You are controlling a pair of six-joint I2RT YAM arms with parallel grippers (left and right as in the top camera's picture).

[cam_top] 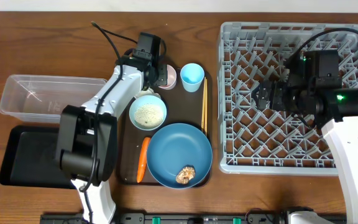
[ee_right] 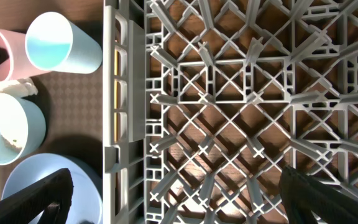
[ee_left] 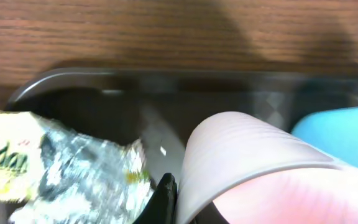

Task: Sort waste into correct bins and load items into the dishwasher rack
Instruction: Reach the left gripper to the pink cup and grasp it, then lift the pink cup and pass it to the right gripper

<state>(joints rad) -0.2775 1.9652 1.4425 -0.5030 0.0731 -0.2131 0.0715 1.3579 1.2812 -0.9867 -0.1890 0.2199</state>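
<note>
Left jaws pressed together on the pink cup's rim, snack wrapper [ee_left: 61, 174] crowding their left. Right jaws gape across the rack [ee_right: 229, 124] edge.

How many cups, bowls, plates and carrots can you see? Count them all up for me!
Cups: 2 (pink cup, light-blue cup)
Bowls: 1 (pale bowl)
Plates: 1 (blue plate)
Carrots: 1 (orange carrot)
Total: 5

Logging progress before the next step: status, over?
Left gripper shut on pink cup rim. Right gripper open, empty, over dishwasher rack. Snack wrapper beside cup.
</note>
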